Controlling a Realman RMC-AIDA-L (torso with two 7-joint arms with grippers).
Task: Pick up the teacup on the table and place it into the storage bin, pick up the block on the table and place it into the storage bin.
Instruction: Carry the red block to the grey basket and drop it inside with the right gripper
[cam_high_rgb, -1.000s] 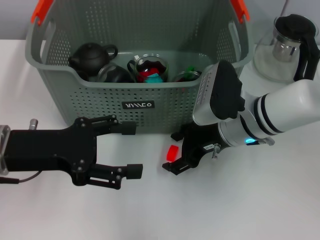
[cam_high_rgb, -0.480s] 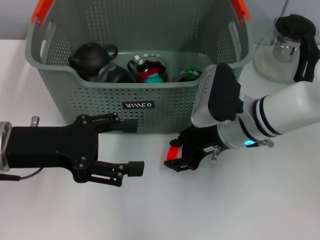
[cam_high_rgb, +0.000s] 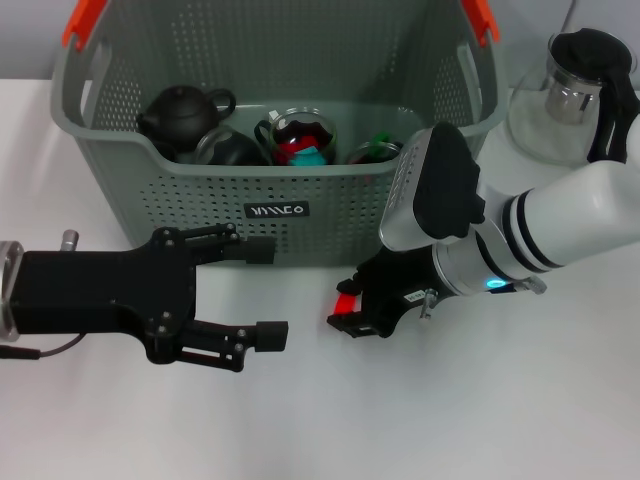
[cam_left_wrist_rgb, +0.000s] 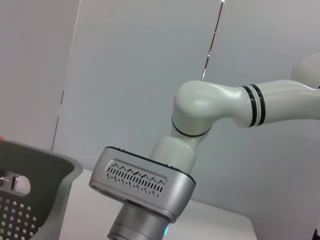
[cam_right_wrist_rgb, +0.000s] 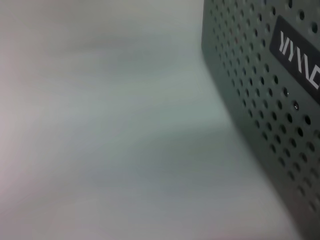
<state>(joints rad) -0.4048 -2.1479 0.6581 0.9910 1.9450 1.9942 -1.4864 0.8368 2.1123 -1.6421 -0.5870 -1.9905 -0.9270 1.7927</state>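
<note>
The red block (cam_high_rgb: 345, 303) is lying on the white counter (cam_high_rgb: 500, 400) just in front of the storage bin (cam_high_rgb: 270, 195), below the bin's front wall and to the right of its black label (cam_high_rgb: 277, 211). The right gripper (cam_high_rgb: 358, 308) is sitting low over the block, its black jaws standing on either side of it; they appear to be pinching it, though the gripper body is hiding most of the contact. The right arm's white and silver links are reaching in from the right edge.

Inside the storage bin, a black teapot (cam_high_rgb: 180, 112) is resting at the left, with a glass teacup (cam_high_rgb: 300, 130) near the middle holding red and teal pieces, and other dark glassware beside them. The bin's orange handle ends are showing at the top corners.

The left gripper (cam_high_rgb: 262, 295) is hovering over the counter, left of the block and well apart from it, its jaws spread wide with nothing between them.

A glass pitcher with a black lid (cam_high_rgb: 575, 85) is standing on the counter beside the bin's right end.
</note>
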